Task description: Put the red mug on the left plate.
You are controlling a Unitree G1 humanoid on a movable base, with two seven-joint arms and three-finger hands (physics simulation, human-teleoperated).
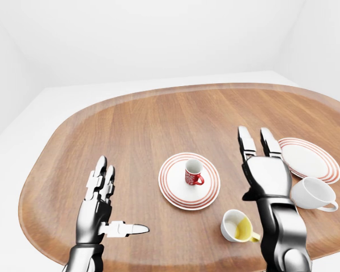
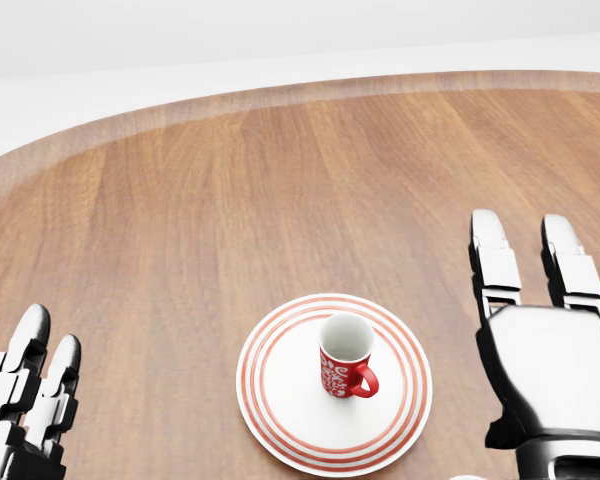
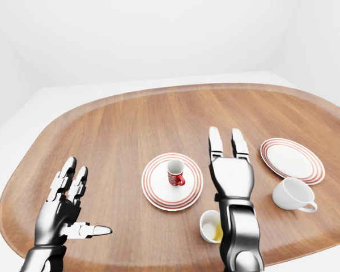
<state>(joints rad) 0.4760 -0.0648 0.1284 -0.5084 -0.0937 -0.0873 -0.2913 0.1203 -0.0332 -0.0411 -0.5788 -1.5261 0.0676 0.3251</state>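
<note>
The mug (image 2: 346, 356) is seen upright on the left plate (image 2: 280, 420), its handle toward 4 o'clock, lying at 9 o'clock from the nearer right hand (image 2: 540, 330), which, like the left hand (image 1: 99, 198), is open and empty.

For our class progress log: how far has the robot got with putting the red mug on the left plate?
Done, by the look of it: the red mug stands upright on the left plate. Nothing is in hand: the right hand is beside the plate with its fingers straight and open, clear of the mug, and the left hand is open too. Nothing seems left but drawing the arms away.
</note>
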